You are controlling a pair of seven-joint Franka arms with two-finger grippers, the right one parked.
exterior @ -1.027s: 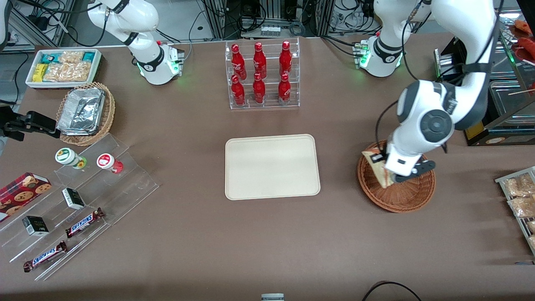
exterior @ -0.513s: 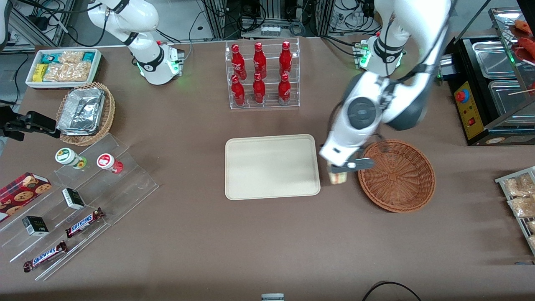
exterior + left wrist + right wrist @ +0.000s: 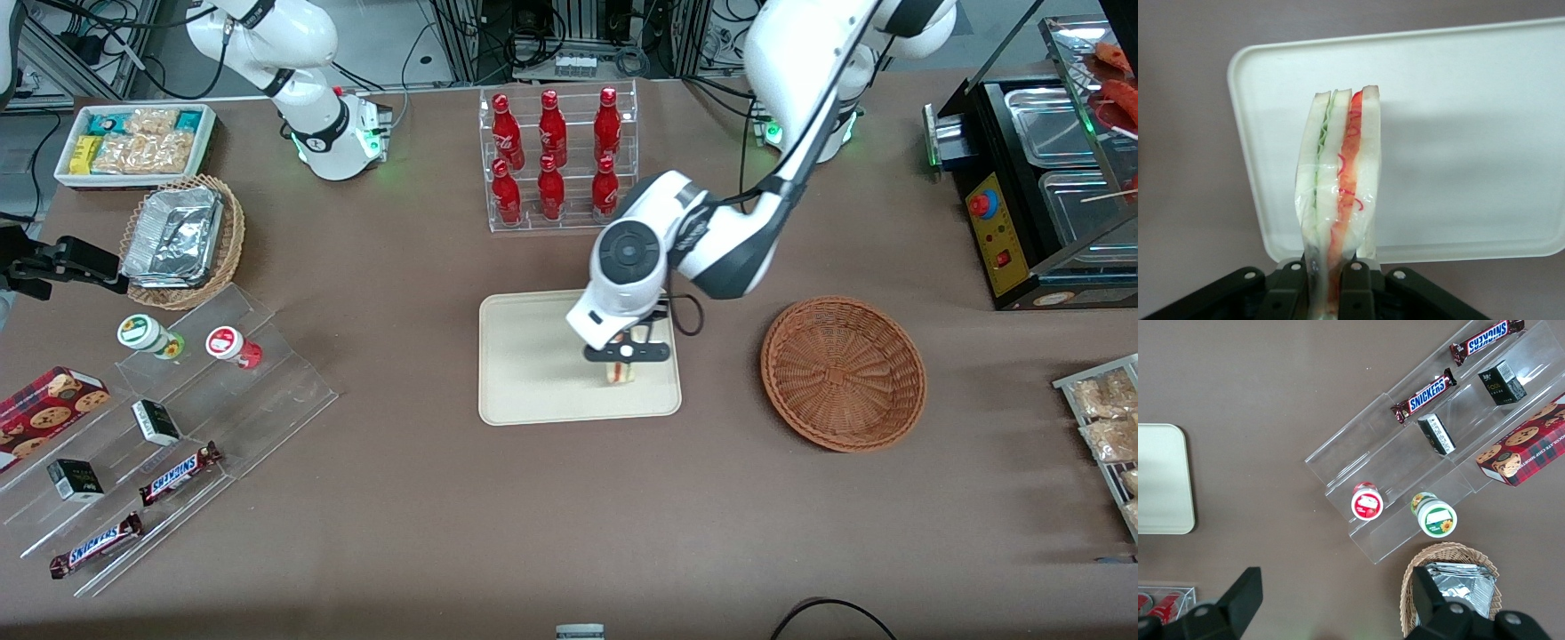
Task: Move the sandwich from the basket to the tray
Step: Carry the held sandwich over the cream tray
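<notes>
Sandwich hangs pinched edge-up in the closed gripper over the tray, toward its four o'clock corner. Basket sits apart at the tray's three o'clock, holding nothing.

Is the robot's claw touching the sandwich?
Touching. The left wrist view shows the gripper with its fingers pinching the sandwich above the tray.

One sandwich, 1 tray, 1 reddish wicker basket. Six red bottles in a clear rack. Two Snickers bars, 2 small dark boxes, 2 round lidded tubs, 1 cookie box. One lighter basket w/ foil trays. One tool, above the tray, gripping the sandwich.
</notes>
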